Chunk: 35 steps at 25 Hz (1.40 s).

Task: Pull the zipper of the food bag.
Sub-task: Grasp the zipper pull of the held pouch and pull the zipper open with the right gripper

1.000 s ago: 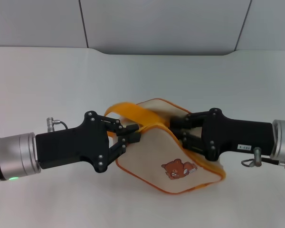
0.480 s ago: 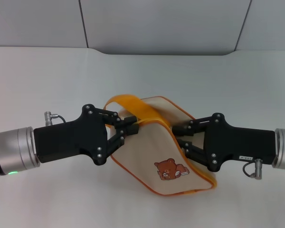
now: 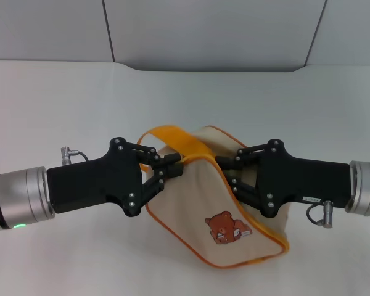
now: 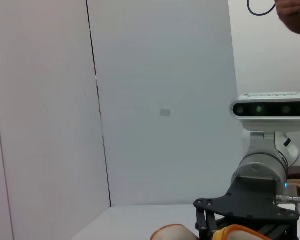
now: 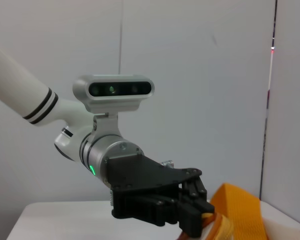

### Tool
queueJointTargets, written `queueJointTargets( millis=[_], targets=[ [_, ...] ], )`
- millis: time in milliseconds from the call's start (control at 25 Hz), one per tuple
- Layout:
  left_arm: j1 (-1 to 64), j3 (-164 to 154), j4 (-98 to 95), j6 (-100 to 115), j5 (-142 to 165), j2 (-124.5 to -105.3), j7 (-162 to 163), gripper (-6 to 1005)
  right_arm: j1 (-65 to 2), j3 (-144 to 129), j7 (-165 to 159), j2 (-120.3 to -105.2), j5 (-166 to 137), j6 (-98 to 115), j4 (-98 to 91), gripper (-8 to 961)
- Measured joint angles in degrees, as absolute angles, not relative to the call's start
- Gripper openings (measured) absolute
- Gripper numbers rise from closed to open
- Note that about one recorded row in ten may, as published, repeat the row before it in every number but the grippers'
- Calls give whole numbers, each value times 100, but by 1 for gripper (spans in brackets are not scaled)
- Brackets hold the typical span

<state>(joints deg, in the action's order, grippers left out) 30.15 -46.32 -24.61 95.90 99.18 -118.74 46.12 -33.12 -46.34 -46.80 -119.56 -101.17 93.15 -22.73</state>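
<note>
the food bag (image 3: 219, 203) is sitting mid-table between both arms, bear print facing the head camera, orange strap handle (image 3: 172, 140) arching over its top. the left gripper (image 3: 171, 168) is pinching narrowly at the bag's upper left corner, where the zipper (image 3: 200, 158) begins, probably on the pull tab, though the tab itself is too small to make out. the right gripper (image 3: 228, 172) is at the bag's right side, fingers still partly open, likely to brace it so the pull has something to work against. the right wrist view is showing the left gripper (image 5: 192, 222) nipping at orange material. the table (image 3: 61, 105) is lying flat beneath.
</note>
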Motion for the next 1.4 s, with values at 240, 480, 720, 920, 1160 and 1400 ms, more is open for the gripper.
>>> queueJointTargets(
  millis=[240, 480, 720, 920, 1160, 1400],
  targets=[
    [3009, -4632, -2460, 9604, 9912, -11875, 4614, 68, -3400, -4674, -4580, -11953, -10146, 9363, -2231, 203],
    [2990, -4595, -2460, 9594, 9914, -11874, 4596, 65, -3366, -4715, -4424, -11947, -10140, 9363, -2215, 85],
    [2989, -4412, -2461, 9451, 9915, -11866, 4655, 77, -3219, -4712, -4431, -11915, -10204, 9374, -2221, 6],
    [3008, -4307, -2478, 9254, 9914, -11856, 4815, 87, -2774, -4699, -4572, -11760, -10502, 9526, -2258, -2],
    [3022, -4050, -2477, 9157, 9914, -11834, 4835, 99, -2339, -4653, -4756, -11539, -10689, 9813, -2257, 22],
    [3055, -4040, -2467, 9103, 9912, -11842, 4838, 111, -2246, -4129, -5217, -11512, -10647, 9876, -2271, 57]
  ],
)
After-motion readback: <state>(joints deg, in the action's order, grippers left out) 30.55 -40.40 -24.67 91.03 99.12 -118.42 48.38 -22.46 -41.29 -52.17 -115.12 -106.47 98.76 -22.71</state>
